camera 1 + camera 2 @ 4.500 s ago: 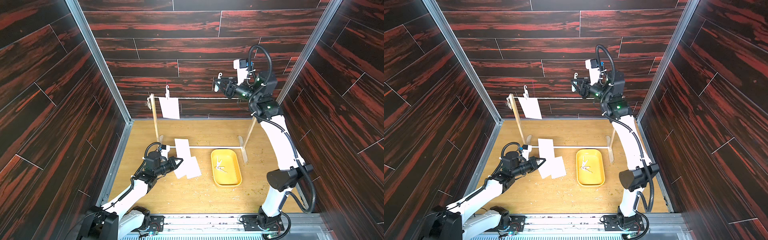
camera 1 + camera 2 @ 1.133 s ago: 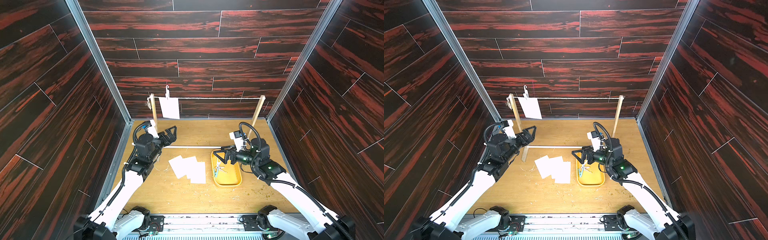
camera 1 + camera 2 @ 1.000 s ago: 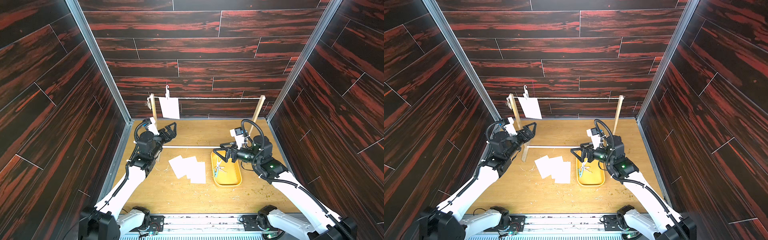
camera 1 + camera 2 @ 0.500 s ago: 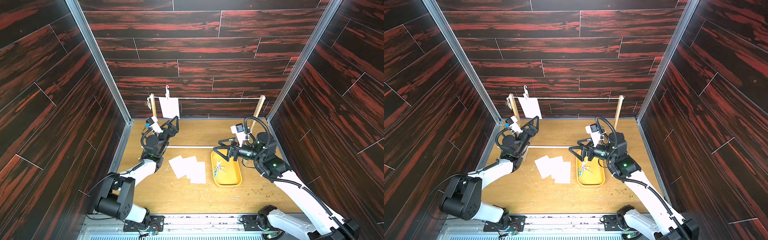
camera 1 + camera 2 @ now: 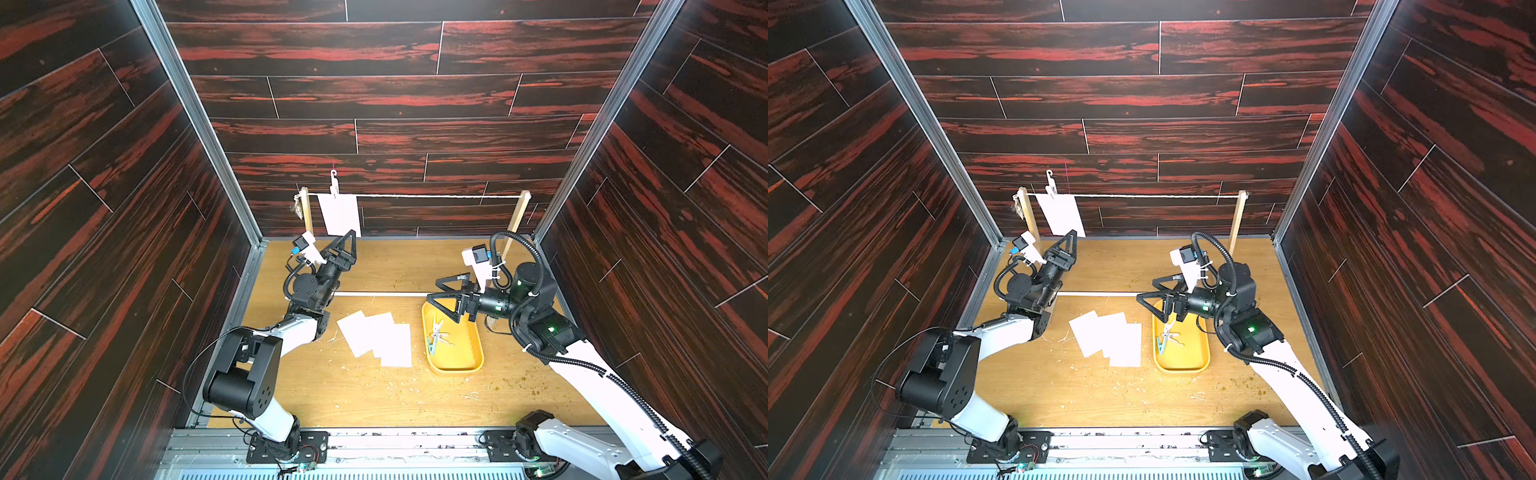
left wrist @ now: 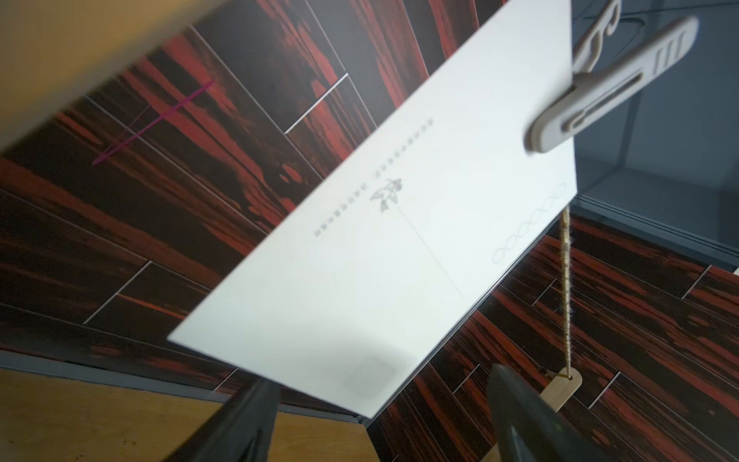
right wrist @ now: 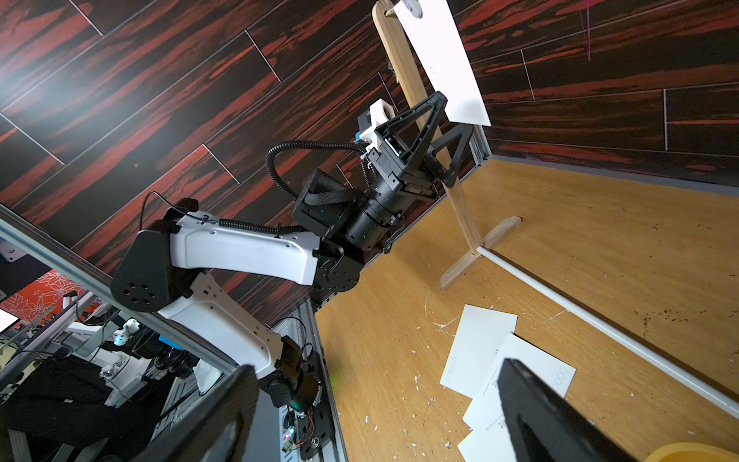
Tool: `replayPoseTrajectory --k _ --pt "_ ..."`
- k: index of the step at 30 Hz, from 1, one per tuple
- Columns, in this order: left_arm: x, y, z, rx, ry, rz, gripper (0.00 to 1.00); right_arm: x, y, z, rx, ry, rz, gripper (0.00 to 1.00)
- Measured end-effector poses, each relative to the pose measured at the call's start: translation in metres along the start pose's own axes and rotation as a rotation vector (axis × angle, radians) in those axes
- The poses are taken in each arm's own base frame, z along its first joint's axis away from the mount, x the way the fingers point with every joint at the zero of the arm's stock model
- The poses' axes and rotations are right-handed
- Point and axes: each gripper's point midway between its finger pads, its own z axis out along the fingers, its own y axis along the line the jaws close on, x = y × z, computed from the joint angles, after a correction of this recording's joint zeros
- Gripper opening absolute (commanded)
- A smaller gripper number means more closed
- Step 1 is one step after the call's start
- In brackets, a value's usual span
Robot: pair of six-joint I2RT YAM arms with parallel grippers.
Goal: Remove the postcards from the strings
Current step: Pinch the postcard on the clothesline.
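The hanging postcard (image 6: 360, 240) bears faint print, too blurred to read. The left claw (image 6: 380, 378) is spread at its lower edge; the right claw (image 5: 433, 289) is released.

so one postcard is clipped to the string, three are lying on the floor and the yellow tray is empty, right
Not quite: the yellow tray is not empty. Clothespins lie in it, as both top views show. The rest holds: one postcard is clipped to the string, and three postcards lie on the floor.
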Motion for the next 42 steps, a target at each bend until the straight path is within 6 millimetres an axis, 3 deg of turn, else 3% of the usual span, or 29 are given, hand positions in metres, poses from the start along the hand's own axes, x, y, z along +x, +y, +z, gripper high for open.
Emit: replayPoseTrajectory --k 11,20,22,30,33,37,42 --pt "-0.006 -0.022 -0.006 0.061 0.008 -0.008 0.52 0.003 0.0 0.004 -0.005 0.01 0.005 0.96" --pt "-0.009 -0.028 -0.027 0.048 -0.005 -0.007 0.44 0.004 0.004 0.006 -0.017 0.013 -0.001 0.96" --pt "-0.011 -0.031 -0.033 0.047 -0.011 -0.001 0.38 0.005 0.004 0.007 -0.019 0.014 -0.001 0.96" --pt "-0.028 -0.055 -0.043 0.09 -0.055 0.038 0.32 0.008 0.003 0.011 -0.02 0.022 0.004 0.96" --pt "-0.029 -0.055 -0.043 0.089 -0.058 0.039 0.4 0.008 0.003 0.012 -0.02 0.024 0.004 0.96" --pt "-0.028 -0.052 -0.042 0.075 -0.054 0.042 0.41 0.009 0.004 0.012 -0.023 0.026 0.004 0.96" --pt "-0.029 -0.05 -0.035 0.065 -0.051 0.043 0.31 0.01 0.003 0.014 -0.02 0.03 0.003 0.96"
